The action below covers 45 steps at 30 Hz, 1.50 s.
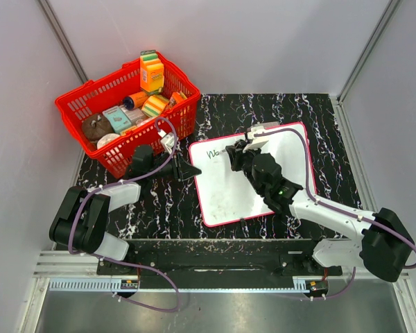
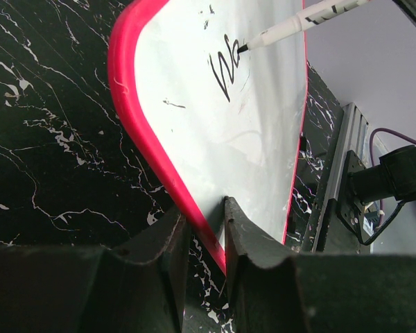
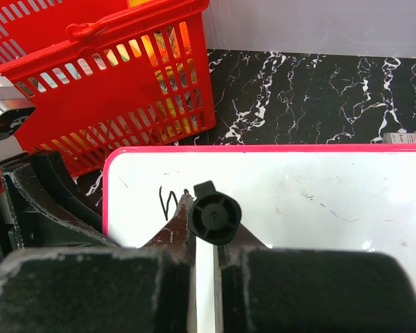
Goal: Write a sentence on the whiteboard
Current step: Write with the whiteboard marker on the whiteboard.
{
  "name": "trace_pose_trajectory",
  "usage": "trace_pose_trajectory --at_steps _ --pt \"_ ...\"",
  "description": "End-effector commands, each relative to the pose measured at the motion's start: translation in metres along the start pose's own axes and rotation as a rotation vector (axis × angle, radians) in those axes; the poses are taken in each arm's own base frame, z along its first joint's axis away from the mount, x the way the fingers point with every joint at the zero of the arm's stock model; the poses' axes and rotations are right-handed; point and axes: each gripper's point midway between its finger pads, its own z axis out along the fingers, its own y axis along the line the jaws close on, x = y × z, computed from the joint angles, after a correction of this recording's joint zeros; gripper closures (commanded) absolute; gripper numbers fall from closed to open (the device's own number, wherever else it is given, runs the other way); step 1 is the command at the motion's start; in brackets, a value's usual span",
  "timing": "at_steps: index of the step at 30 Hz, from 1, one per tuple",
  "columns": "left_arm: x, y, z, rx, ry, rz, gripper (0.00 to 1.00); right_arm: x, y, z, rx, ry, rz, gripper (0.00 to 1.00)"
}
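Two letters or so stand at the whiteboard [image 1: 229,198]'s 10 o'clock corner. The board lies mid-table, with the red basket [image 1: 73,111] at its 10 o'clock. The left gripper [image 1: 188,168] pinches its 9 o'clock frame edge. The right gripper [image 1: 237,149] is clenched on the marker [image 2: 298,24], tip touching the board. Writing is under way; the next stroke likely needs steady travel toward 3 o'clock.

Counting one whiteboard [image 1: 222,191], one marker [image 2: 312,15], one red basket [image 1: 75,109], one orange carton [image 1: 151,73], plus one left gripper [image 2: 204,216] and one right gripper [image 3: 206,223].

Left tool [image 2: 202,208] clamping whiteboard [image 2: 194,132] (pink rim), marker [image 2: 298,24] touching
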Motion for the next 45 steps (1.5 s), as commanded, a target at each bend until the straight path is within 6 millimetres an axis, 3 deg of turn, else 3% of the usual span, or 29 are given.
trace_pose_trajectory --at_steps 1,24,29,36,45 --pt "-0.001 -0.003 0.008 0.027 0.007 0.114 1.0 -0.021 0.0 0.005 0.027 -0.061 0.013 1.0" --pt "-0.001 -0.003 0.008 0.025 0.008 0.113 1.0 -0.005 -0.008 -0.01 0.021 -0.017 0.018 1.0" --pt "-0.001 -0.003 0.008 0.026 0.007 0.114 1.0 -0.013 -0.009 -0.01 0.036 -0.047 0.03 1.0" --pt "-0.001 -0.003 0.008 0.027 0.008 0.114 1.0 -0.042 -0.001 -0.011 0.01 -0.109 0.061 1.0" --pt "-0.002 -0.004 0.008 0.027 0.008 0.116 1.0 -0.049 -0.004 -0.003 0.034 -0.118 0.035 1.0"
